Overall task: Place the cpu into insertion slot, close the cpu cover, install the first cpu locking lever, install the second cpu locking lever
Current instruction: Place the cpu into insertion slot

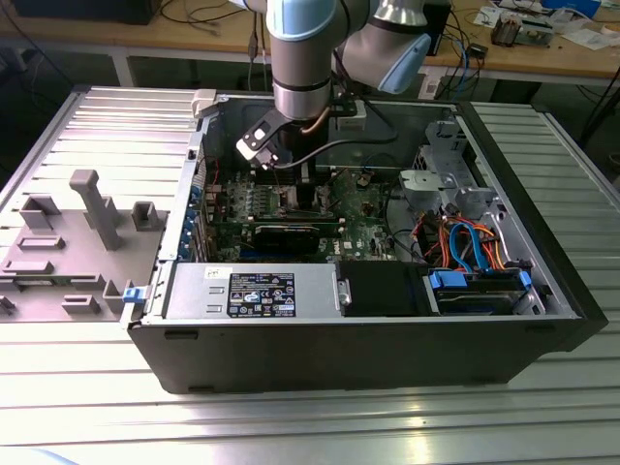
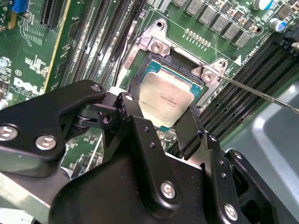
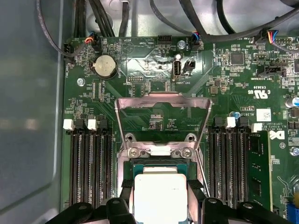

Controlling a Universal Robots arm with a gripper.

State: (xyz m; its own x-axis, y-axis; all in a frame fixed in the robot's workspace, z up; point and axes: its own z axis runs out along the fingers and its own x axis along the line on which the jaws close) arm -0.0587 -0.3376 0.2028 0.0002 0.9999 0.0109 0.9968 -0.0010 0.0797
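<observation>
Grip: the gripper (image 2: 161, 114) is clamping the cpu (image 2: 166, 95) by two opposite edges, with its black fingers (image 2: 140, 130) pressing in from either side.
Cpu position: the chip is lying level over the insertion slot (image 2: 175, 59), inside the socket's frame. I cannot tell whether it is fully seated or hanging just above.
Progress: by my judgement the first step is under way and close to done, and nothing after it is done.
Cover: the cpu cover (image 3: 161, 99) is standing open, tilted back from its hinge. Taking the chip as dial centre, the plate is rising at 12 o'clock.
Lever: one locking lever (image 2: 261, 95) is standing free as a thin wire rod, unhooked. I am not making out the second with confidence.
Left to do: closing the cover and latching both levers.
Cpu surface: flat and square, with a matt silver-grey metal lid over a green rim.
Cover surface: thin stamped silvery sheet, with the board showing through its square window.
Fingers: matt black and angular, carrying bright screw heads.
Flanks: on that dial, long black memory slots (image 3: 88, 163) are running at 9 and 3 o'clock.
Board: the green motherboard (image 3: 224, 88) is carrying a shiny round coin cell (image 3: 105, 66) at about 11.
Far: in the exterior view the arm (image 1: 302, 58) is reaching down into the open computer case (image 1: 339, 354), at about 11 o'clock from its middle. The case is resting on a ribbed metal table (image 1: 291, 426).
</observation>
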